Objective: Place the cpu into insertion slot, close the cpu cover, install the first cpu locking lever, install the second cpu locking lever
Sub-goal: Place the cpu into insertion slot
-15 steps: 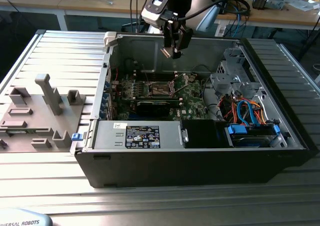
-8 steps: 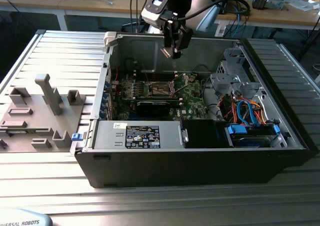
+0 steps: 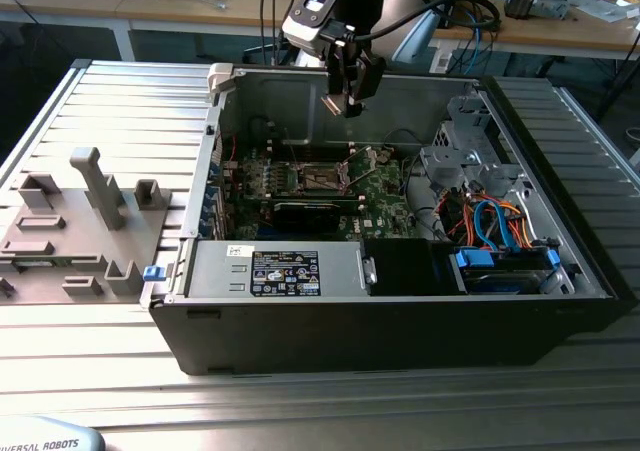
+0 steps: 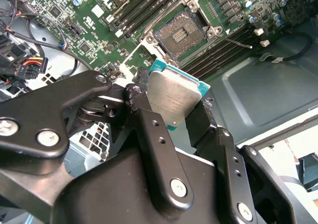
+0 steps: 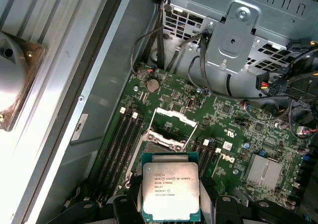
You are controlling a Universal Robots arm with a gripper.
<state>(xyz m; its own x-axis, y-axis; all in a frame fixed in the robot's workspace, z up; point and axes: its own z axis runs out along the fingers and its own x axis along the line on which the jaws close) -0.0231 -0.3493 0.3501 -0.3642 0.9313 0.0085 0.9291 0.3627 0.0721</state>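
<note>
- The gripper [image 4: 174, 104] is clamped on the cpu [image 4: 176, 96]. A black finger [image 4: 149, 122] presses on each of two opposite edges of the chip.
- The cpu is close to square, so no long axis stands out. It lies flat between the fingertips, with its silver-grey metal top turned toward both wrist cameras and its teal-edged underside facing the green board [image 5: 233, 134].
- In the first wrist view, the cpu [image 5: 170, 190] shows its printed top squarely. Just past its far edge lies the insertion slot [image 5: 160, 145], partly covered by the chip, and beyond that the cpu cover [image 5: 174, 115] is swung back, off the slot.
- In the second wrist view, the chip appears at an angle. The insertion slot [image 4: 178, 35] lies bare, apart from the chip and ahead of the fingertips.
- In the exterior view, the gripper [image 3: 345, 99] hangs inside the open computer case [image 3: 400, 311], well above the board and over the insertion slot [image 3: 322, 179]. The chip itself is too small to make out there.
</note>
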